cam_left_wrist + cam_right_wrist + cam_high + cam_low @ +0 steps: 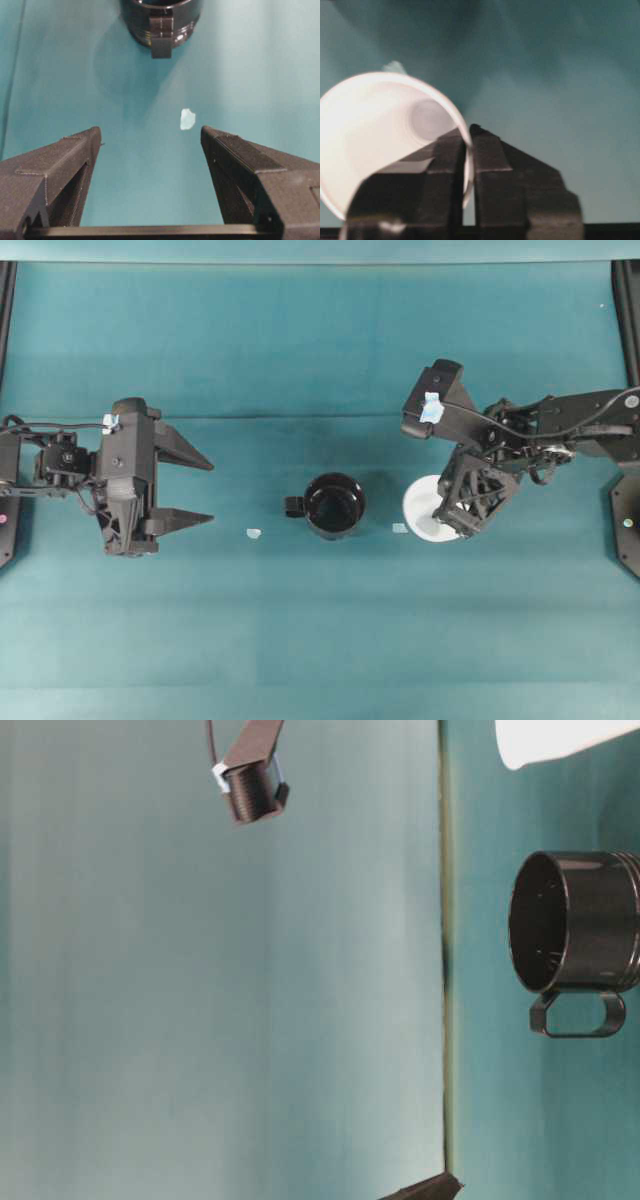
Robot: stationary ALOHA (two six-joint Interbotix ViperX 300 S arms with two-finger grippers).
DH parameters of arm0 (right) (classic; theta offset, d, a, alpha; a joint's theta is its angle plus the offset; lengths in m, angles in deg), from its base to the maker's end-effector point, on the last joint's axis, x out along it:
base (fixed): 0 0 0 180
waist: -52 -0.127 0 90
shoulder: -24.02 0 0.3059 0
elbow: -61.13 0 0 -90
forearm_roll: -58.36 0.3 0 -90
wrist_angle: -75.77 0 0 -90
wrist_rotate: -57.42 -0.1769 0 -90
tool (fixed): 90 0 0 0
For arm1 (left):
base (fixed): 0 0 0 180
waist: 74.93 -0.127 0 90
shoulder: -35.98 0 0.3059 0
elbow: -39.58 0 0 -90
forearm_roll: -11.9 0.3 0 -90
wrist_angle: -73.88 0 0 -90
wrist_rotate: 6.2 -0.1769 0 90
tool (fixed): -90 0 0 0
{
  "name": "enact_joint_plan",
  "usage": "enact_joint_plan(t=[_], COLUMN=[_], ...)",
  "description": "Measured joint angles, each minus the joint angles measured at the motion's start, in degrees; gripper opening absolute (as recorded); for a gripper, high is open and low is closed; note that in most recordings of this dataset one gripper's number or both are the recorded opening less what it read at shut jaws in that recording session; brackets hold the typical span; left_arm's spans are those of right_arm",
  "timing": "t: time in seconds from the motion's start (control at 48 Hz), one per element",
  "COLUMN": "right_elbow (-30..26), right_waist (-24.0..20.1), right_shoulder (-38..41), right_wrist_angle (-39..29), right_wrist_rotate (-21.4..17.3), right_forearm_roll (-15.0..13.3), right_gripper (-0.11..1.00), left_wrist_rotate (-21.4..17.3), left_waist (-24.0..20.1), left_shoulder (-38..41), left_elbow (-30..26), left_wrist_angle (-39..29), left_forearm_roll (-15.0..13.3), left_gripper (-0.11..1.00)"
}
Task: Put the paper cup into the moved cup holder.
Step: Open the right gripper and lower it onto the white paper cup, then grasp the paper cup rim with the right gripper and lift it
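Right fingers [466,145] clamped on rim wall of paper cup [422,508]. Cup holder [334,505] just left of cup, mouth up. Left fingers [185,492] spread wide, empty.

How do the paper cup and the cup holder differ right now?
The paper cup is white; the cup holder is glossy black. The right gripper pinches the paper cup's rim wall; nothing touches the cup holder. The cup holder has a stubby side handle; the paper cup has none. Both are round and open-topped.
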Motion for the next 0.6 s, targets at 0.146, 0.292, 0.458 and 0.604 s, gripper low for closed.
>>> enact_joint_plan(t=[0.146, 0.292, 0.458, 0.604], right_elbow=[-0.26, -0.62, -2.72, -5.45], right_waist=[0.09, 0.18, 0.44, 0.88], right_shoulder=[0.09, -0.26, -2.29, -3.52], right_wrist_angle=[-0.09, -0.70, -4.75, -9.14], right_wrist_rotate=[-0.09, -0.09, 0.00, -0.09], right_forearm_roll=[1.14, 1.85, 1.93, 1.93], right_gripper=[0.02, 0.02, 0.02, 0.02], left_wrist_rotate=[0.00, 0.00, 0.00, 0.00], left_waist=[0.00, 0.00, 0.00, 0.00], left_shoulder=[0.00, 0.00, 0.00, 0.00], left_elbow=[0.00, 0.00, 0.00, 0.00], left_wrist_angle=[-0.09, 0.00, 0.00, 0.00], left_forearm_roll=[0.09, 0.00, 0.09, 0.09], left_gripper=[0.80, 0.80, 0.80, 0.80])
